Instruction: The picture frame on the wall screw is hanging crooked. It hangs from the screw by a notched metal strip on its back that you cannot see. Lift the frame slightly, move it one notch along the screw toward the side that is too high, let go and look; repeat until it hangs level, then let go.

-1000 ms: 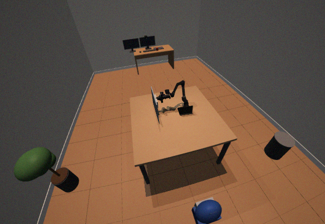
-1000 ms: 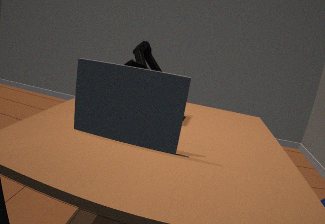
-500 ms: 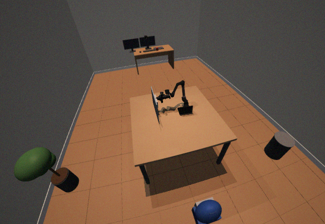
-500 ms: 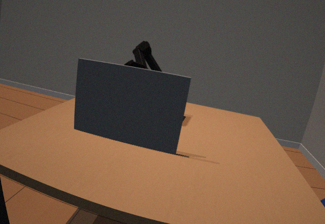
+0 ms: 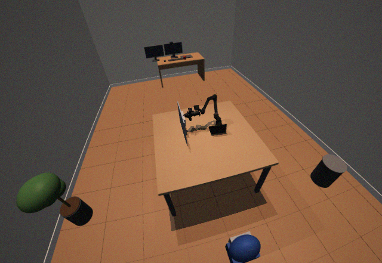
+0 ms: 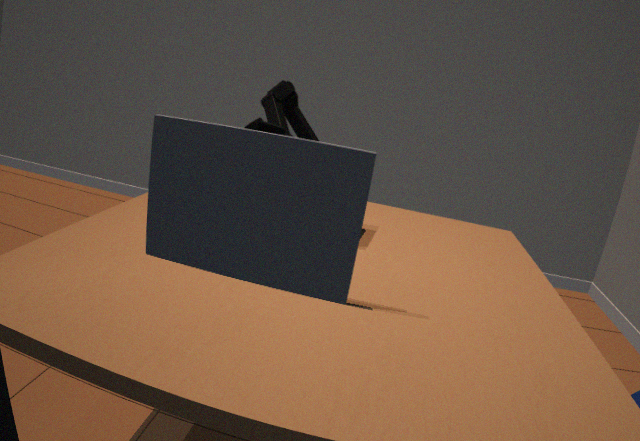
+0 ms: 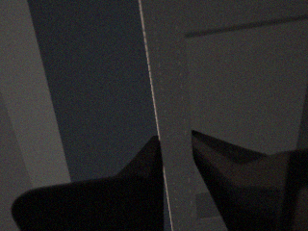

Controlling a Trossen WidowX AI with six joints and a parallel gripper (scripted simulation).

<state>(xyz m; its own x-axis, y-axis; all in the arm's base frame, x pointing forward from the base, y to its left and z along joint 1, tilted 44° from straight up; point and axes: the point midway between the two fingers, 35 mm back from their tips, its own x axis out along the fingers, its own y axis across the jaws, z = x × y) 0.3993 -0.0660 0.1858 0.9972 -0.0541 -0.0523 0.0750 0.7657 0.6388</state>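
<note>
The picture frame (image 5: 183, 117) (image 7: 168, 72) hangs on the side of the upright dark blue panel (image 5: 184, 131) (image 6: 258, 209) (image 7: 96, 87) that faces the arm. In the top view only a thin pale sliver of it shows; the exterior view shows the panel's back, which hides it. My gripper (image 5: 185, 115) (image 7: 173, 139) is shut on the frame's side border, one fingertip at its pale outer edge and the other at its inner edge. In the wrist view the outer edge is not parallel to the panel's edge. The screw and notched strip are hidden; I cannot tell whether the frame is level.
The panel stands on the wooden table (image 5: 215, 161) (image 6: 310, 353), and the arm's base (image 5: 217, 129) is on the table facing it. A desk (image 5: 182, 59) with two monitors, a potted plant (image 5: 40, 192), a bin (image 5: 328, 170) and a blue chair (image 5: 245, 247) stand around.
</note>
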